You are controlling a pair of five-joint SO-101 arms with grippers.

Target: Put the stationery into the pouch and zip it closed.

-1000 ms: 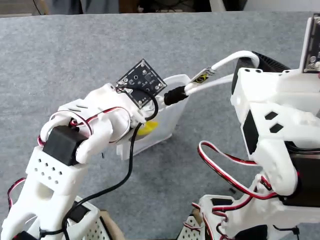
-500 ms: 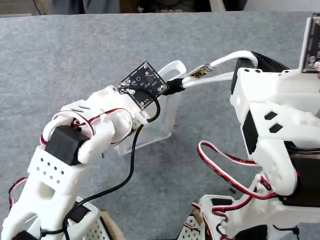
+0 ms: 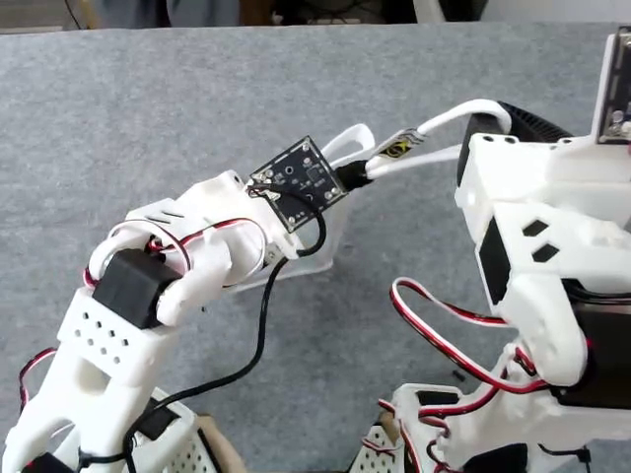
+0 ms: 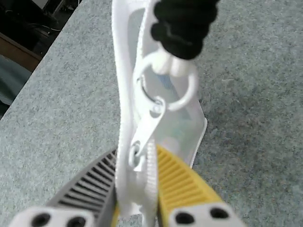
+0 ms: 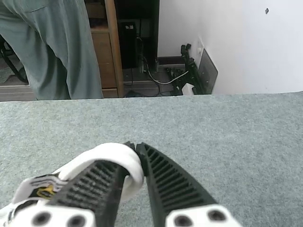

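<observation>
The translucent pouch (image 3: 314, 241) stands on edge on the grey table, under my left arm's camera board (image 3: 301, 182). My left gripper (image 4: 137, 158), with one grey and one yellow finger, is shut on the pouch's white zipper tape (image 4: 124, 118). Just beyond the fingertips sits the metal zipper pull (image 4: 147, 126), which hangs from a white ring (image 4: 185, 90) tied to a black cord end (image 4: 184, 19). That end joins a white cord (image 3: 444, 123) running to my right arm. My right gripper (image 5: 136, 150) is shut on the white cord (image 5: 113, 158). The pouch's contents are hidden.
Grey felt covers the table (image 3: 148, 108) all round the pouch. The right arm's white body (image 3: 537, 256) fills the right side, with red and black wires (image 3: 434, 325) looping low. Furniture and a standing person lie beyond the table's far edge (image 5: 189, 97).
My left arm has pushed toward the right arm and the pouch has tipped up narrower. The yellow item seen inside it earlier is now covered. The black cord end has shifted slightly right.
</observation>
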